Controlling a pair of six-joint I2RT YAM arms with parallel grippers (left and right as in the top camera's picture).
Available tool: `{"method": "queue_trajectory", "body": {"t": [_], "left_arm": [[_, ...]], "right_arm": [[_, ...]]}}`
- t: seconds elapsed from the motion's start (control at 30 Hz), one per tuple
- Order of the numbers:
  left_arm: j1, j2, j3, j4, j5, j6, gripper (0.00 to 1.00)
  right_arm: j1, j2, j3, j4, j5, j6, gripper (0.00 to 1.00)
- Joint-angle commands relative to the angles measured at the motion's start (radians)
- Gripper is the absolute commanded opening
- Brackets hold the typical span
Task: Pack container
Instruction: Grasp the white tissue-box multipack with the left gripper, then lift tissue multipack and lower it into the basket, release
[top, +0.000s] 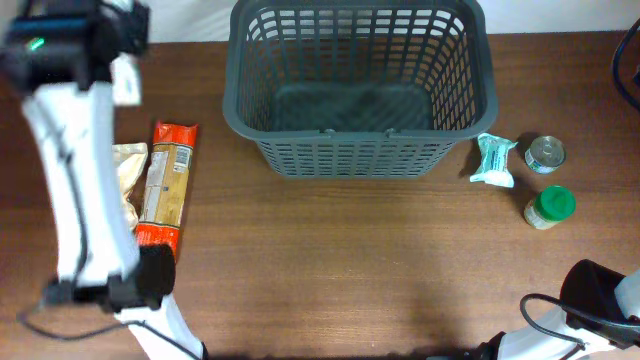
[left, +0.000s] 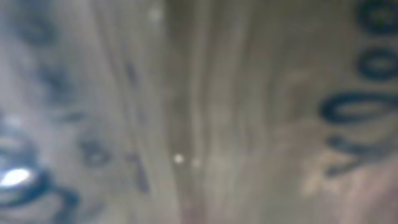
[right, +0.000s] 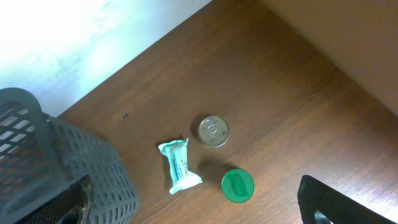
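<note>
From overhead, the container (top: 360, 150) sits at 12 o'clock on the table (top: 350, 270). My left arm (top: 70, 180) lies across a pale bag (top: 128, 165) beside an orange packet (top: 165, 185) at 9 o'clock. My left wrist view gives only a blur of printed letters, so I cannot tell how my left gripper (top: 100, 50) stands.

My right wrist view catches the container's corner (right: 93, 174) at 8 o'clock, with a teal packet (right: 179, 167), tin can (right: 213, 131) and green-lidded jar (right: 237, 185) near centre. Only a dark edge of my right gripper (right: 339, 202) shows, but it is fully open.
</note>
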Motion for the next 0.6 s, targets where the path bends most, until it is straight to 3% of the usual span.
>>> {"method": "queue_trajectory", "body": {"t": [0.0,0.13,0.3,0.57], "left_arm": [[-0.081,-0.077,0.107,0.045,0.144,0.280,0.02],[-0.195,-0.069,0.106,0.087,0.241,0.536,0.02],[-0.335,-0.003,0.055,0.084,0.271,0.752,0.02],[-0.477,0.224,0.023,0.159,0.231,0.793,0.02]], "right_arm": [[-0.006,-0.011,-0.002,-0.006,0.012,0.006,0.98],[-0.006,-0.011,-0.002,-0.006,0.012,0.006,0.99],[-0.006,-0.011,-0.002,-0.006,0.012,0.006,0.99],[-0.006,-0.011,-0.002,-0.006,0.012,0.006,0.99]]}}
